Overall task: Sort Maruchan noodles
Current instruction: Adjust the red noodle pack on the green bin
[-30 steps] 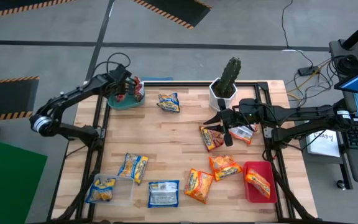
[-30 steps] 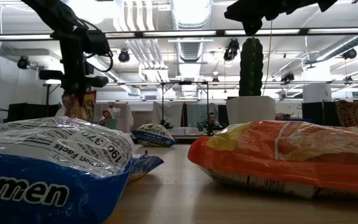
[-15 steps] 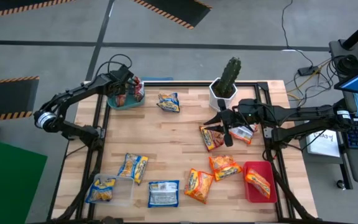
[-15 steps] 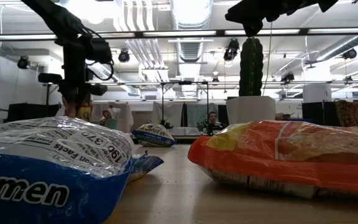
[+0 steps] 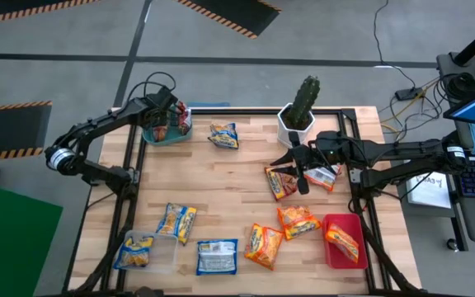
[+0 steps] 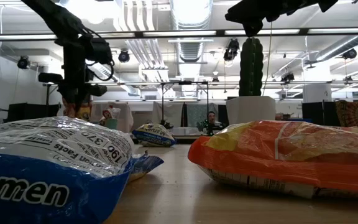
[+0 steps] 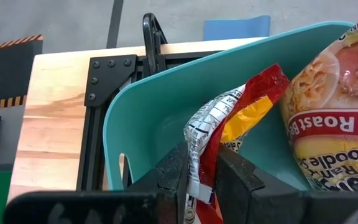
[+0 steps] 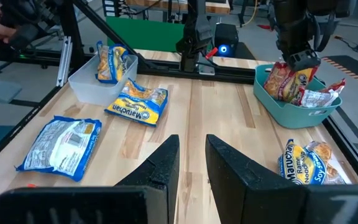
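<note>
Red-silver packet [image 7: 225, 134] sits on edge in the teal tray [image 7: 157, 118] at the table's ten o'clock corner, left gripper [image 7: 201, 180] fingers just starting to open around its end; premature withdrawal could drag it out.

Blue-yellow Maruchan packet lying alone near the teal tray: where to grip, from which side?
Take the blue-yellow packet from straight above, fingers across its short width mid-body. It lies flat on bare table, apart from the teal tray; the sealed ends look thinner and floppier.
</note>
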Robot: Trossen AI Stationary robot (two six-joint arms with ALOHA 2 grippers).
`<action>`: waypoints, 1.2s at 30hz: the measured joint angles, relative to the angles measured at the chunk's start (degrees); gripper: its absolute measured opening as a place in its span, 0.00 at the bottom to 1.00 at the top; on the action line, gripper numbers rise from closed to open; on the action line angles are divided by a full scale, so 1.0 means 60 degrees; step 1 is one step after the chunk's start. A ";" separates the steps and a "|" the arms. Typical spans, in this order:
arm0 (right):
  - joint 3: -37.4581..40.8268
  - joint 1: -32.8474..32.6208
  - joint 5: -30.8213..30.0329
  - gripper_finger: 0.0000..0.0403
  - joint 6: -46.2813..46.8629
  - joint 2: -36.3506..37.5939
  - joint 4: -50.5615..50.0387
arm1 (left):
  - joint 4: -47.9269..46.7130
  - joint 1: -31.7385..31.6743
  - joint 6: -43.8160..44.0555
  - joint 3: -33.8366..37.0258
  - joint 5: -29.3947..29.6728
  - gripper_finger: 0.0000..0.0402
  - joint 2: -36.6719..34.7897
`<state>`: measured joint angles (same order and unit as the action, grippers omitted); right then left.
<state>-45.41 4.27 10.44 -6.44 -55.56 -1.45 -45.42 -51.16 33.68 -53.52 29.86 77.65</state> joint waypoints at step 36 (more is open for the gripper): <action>0.0000 0.0000 -0.0011 0.17 -0.0119 0.0002 0.0000 | -0.4197 0.0456 0.1229 -0.1450 0.1573 0.10 0.1738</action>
<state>-45.41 4.27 10.37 -7.15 -55.55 -1.45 -70.60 -48.42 41.06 -62.22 39.30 88.07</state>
